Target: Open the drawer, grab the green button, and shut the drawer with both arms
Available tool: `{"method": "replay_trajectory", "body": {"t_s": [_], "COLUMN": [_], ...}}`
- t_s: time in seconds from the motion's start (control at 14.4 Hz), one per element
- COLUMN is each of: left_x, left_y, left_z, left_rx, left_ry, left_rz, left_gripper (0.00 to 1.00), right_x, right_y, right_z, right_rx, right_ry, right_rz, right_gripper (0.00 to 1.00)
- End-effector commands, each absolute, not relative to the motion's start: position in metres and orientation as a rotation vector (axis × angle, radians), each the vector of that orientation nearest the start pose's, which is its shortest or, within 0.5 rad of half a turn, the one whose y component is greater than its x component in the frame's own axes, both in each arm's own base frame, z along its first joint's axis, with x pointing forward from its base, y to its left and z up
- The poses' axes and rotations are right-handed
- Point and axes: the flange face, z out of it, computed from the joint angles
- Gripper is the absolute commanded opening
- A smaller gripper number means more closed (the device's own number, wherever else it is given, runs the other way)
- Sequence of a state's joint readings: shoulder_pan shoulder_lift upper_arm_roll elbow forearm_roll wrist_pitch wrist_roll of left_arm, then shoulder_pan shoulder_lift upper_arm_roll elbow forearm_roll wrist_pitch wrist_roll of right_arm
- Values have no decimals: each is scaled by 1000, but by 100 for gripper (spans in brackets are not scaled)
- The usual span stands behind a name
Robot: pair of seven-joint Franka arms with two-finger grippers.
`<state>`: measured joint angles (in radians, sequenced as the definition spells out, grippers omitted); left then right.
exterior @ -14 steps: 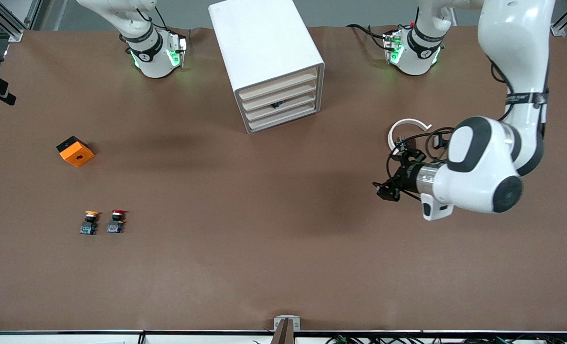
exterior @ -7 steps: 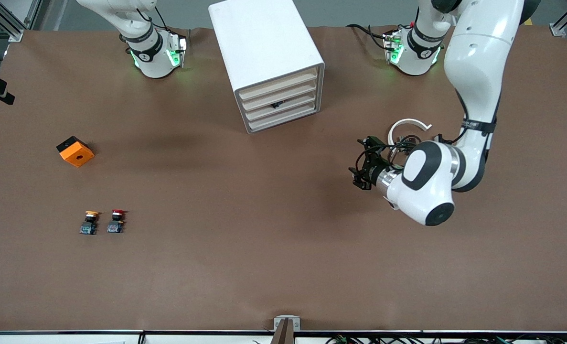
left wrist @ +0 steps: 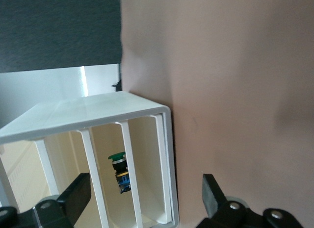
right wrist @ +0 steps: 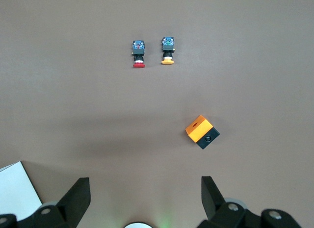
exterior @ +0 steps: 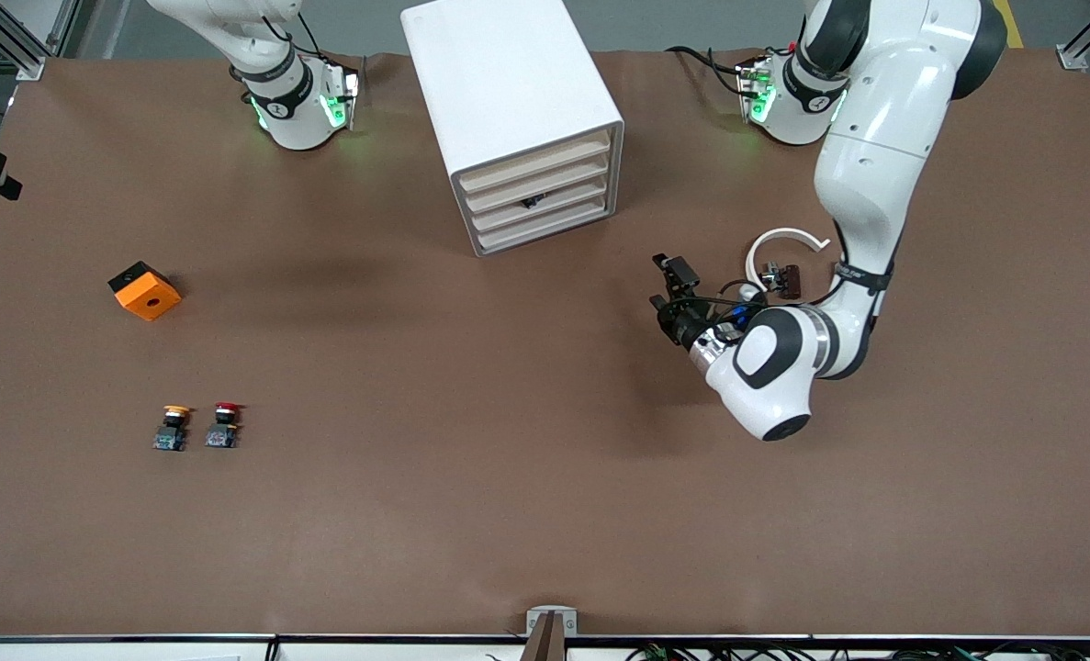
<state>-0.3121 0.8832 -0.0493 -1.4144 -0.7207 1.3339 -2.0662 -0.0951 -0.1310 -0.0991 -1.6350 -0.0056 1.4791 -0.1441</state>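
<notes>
The white cabinet (exterior: 512,110) stands at the back middle of the table, its four drawer fronts flush. The drawer (exterior: 545,204), third from the top, shows a dark speck. In the left wrist view the green-capped button (left wrist: 119,170) lies inside it between the cream slats of the drawer (left wrist: 128,198). My left gripper (exterior: 667,287) hangs open and empty over the table, level with the cabinet front and pointing at it from the left arm's end (left wrist: 142,198). My right gripper (right wrist: 144,198) is open and empty, high over the table near the right arm's base, partly in the front view at its left edge.
An orange block (exterior: 144,290) lies toward the right arm's end. A yellow-capped button (exterior: 174,428) and a red-capped one (exterior: 224,426) stand nearer the front camera. A white ring piece (exterior: 783,239) and a small dark part (exterior: 788,278) lie beside the left arm.
The left arm has swung its gripper across the table toward the cabinet front and turned it to face the drawers. The right arm has not moved.
</notes>
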Motion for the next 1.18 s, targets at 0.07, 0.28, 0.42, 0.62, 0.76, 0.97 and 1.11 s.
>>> {"method": "replay_trajectory", "body": {"t_s": [0.07, 0.28, 0.42, 0.62, 0.76, 0.97, 1.11], "left_x": [534, 515, 506, 490, 482, 467, 459], "left_y": [-331, -353, -364, -378, -384, -396, -403], "left_z": [161, 151, 146, 140, 136, 131, 128], "left_rx": [-1222, -1221, -1218, -1223, -1219, -1214, -1217], "left_ry": [-1740, -1689, -1670, -1622, -1602, -1574, -1553], "left_rz": [1301, 1290, 1295, 1281, 1279, 1277, 1266], "left_gripper": [100, 64, 45, 45, 45, 45, 45], "right_x": [491, 494, 498, 502, 507, 518, 523], "right_y": [-106, -108, -111, -115, -114, -118, -117], "right_z": [663, 660, 655, 651, 647, 640, 637], "right_rx": [-3128, -3128, -3127, -3126, -3130, -3139, -3143], "right_ry": [102, 102, 105, 114, 94, 78, 73], "right_rz": [15, 22, 36, 38, 54, 49, 58], "right_gripper": [100, 100, 100, 100, 100, 100, 100]}}
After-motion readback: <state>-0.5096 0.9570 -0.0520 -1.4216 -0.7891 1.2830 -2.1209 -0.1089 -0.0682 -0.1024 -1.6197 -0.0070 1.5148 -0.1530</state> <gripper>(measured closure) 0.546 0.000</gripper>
